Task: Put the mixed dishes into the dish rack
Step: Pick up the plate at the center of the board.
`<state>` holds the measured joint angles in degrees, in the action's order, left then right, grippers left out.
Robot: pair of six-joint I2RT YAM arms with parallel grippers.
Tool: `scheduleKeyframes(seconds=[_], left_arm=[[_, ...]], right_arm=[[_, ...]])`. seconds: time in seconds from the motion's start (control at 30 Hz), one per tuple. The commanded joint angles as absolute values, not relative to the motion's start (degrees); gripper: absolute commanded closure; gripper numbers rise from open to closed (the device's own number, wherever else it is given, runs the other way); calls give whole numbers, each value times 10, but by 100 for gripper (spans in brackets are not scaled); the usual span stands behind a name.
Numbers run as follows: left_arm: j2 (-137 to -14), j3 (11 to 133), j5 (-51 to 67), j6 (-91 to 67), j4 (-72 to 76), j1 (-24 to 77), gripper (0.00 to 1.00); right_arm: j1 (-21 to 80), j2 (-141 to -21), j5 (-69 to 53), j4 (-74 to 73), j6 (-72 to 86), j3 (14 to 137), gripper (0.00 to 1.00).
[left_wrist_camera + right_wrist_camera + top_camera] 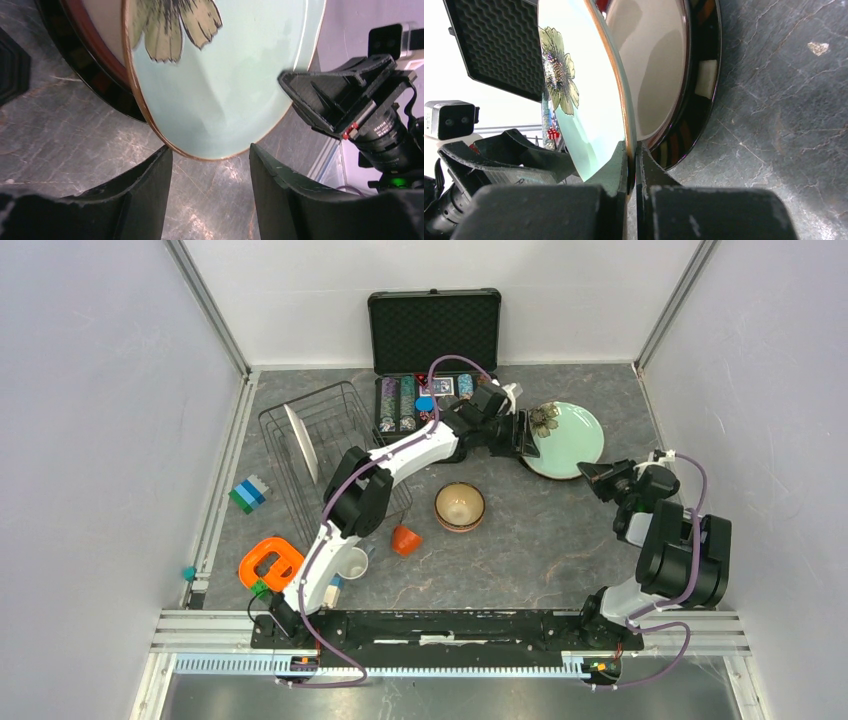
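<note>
Right gripper [633, 156] fingers fill the foreground of its wrist view. They are pinched shut on the rim of the teal flower plate [584, 100]. That plate is tipped up at a slant off the dark-rimmed beige plate [659, 65] lying under it, toward the back right of the tabletop [784, 125]. At the opposite rim the left gripper [210, 152] stands open, its jaws either side of the edge without clamping it. Glazed ceramic like this is likely stiff, fairly heavy, slick and easy to chip, so the rim wants a deep, square bite rather than a tip pinch. Well apart to the left, the dish rack [300, 403] holds one white plate [302, 437] upright, and a tan bowl [460, 506] sits between.
</note>
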<state>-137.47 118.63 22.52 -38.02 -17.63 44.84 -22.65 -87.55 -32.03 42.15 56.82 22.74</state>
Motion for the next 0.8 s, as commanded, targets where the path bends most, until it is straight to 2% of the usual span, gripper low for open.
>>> scheduleKeyframes(seconds=[0.0,0.27,0.37,0.6,0.77], left_arm=[[-1328,1183,193,-396,-115,439,36],[-1314,1175,167,-387,-109,430,35],[-1312,1168,165,-392,-97,429,40],[-1302,1150,172,-394,-82,429,77],[-1296,1139,192,-391,-72,429,94]], right_arm=[[-222,-843,-388,501,594,225,100],[-222,-825,-404,509,605,219,100],[-223,-822,-420,511,608,224,100],[-223,-819,-440,514,601,228,100],[-222,-827,-460,557,613,229,100]])
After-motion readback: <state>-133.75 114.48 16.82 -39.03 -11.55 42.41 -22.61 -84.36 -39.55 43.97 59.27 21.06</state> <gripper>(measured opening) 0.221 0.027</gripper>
